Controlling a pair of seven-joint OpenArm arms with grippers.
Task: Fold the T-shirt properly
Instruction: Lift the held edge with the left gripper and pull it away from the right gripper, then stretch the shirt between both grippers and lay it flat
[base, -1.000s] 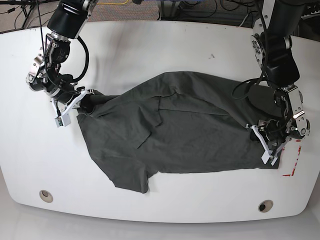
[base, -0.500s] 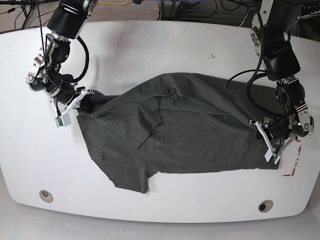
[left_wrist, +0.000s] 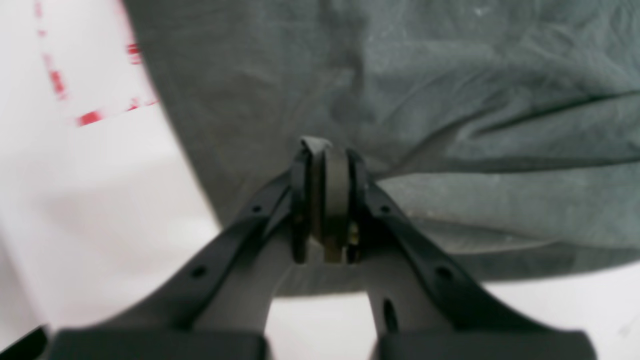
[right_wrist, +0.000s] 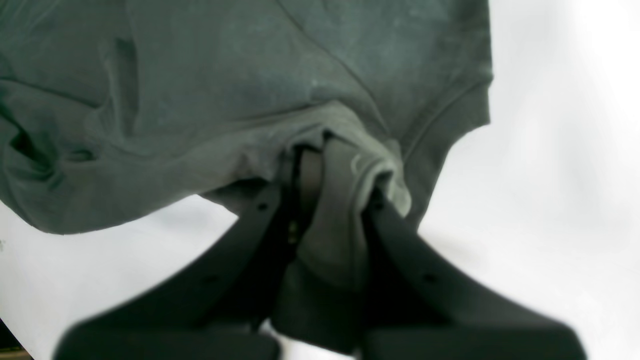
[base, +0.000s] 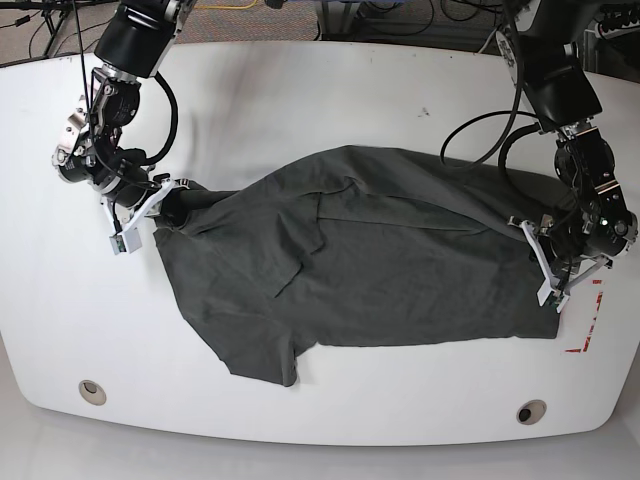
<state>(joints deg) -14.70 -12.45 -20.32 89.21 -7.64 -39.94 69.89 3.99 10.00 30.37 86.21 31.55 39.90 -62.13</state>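
The dark grey T-shirt (base: 380, 260) lies spread and rumpled across the white table (base: 300, 90), one sleeve pointing toward the front edge. On the base view's right, my left gripper (base: 540, 264) is shut on the shirt's right-hand edge. The left wrist view shows a thin fold of T-shirt (left_wrist: 450, 75) pinched in the left gripper (left_wrist: 325, 150). Over on the base view's left, my right gripper (base: 170, 205) is shut on the shirt's bunched left end. Up close, a thick wad of T-shirt (right_wrist: 225, 75) fills the right gripper (right_wrist: 332, 150) beside a hemmed sleeve edge.
Red tape marks (base: 588, 322) sit on the table just right of the shirt, also as red dashes (left_wrist: 90, 117) in the left wrist view. Two round inserts (base: 92, 390) (base: 531, 411) lie near the front edge. Cables run behind the table's back edge.
My left gripper has closed on the shirt's edge and moved right and back with it, drawing that side out. The right arm has stayed put.
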